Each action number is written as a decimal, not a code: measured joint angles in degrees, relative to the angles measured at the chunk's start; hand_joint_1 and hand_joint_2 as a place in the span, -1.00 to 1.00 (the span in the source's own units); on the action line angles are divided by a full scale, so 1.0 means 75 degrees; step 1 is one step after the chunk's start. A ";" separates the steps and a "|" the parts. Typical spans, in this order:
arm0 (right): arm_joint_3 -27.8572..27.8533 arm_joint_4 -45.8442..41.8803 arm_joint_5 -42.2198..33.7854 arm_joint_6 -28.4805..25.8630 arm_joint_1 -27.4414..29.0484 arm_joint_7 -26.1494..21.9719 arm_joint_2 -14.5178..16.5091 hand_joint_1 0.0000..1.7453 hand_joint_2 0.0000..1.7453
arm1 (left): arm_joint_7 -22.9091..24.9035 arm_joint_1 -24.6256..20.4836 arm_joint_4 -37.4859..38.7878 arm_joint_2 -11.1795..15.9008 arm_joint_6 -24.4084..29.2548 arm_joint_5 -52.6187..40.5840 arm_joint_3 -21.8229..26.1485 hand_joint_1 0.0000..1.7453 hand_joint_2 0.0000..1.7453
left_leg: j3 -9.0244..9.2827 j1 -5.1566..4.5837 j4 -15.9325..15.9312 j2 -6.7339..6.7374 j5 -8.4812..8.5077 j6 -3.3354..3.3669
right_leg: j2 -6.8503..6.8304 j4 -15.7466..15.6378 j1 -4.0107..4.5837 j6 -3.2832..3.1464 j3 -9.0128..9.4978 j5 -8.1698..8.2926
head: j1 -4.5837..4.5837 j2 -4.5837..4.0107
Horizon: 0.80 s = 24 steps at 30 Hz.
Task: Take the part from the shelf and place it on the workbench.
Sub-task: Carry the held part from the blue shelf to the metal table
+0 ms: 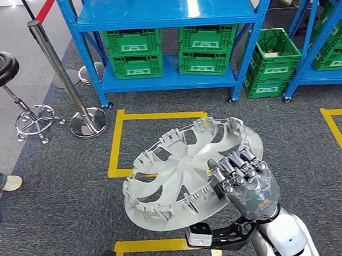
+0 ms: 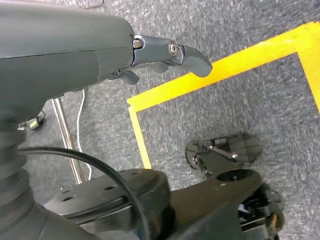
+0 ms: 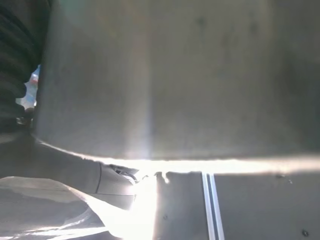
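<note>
Grey plastic, ribbed and spoked, the wheel cover is held out in front of the robot above the carpeted floor, tilted with its inner side upward. The right hand grips it at the near right rim, dark fingers curled over the edge onto the inner face. In the right wrist view a broad grey surface, apparently the cover, looms close and blurred under strong glare. The left hand hangs over the carpet with nothing in it, its fingers loosely extended near a yellow tape line. Yellow floor tape marks a rectangle beneath the cover. Beyond stands a blue shelf carrying green crates. To the left are a chrome barrier post and a black stool.
</note>
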 joint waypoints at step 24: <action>0.0109 -0.0044 0.0000 0.0002 -0.0086 0.0004 0.0002 1.00 1.00 | 0.0125 -0.0025 0.0000 0.0036 -0.0047 -0.0128 -0.0009 -1.00 1.00 | -0.0172 0.0008 0.0683 -0.0038 -0.0192 -0.0216 | 0.0266 -0.0244 0.0026 -0.0293 0.0179 0.0256 | -0.0007 -0.0001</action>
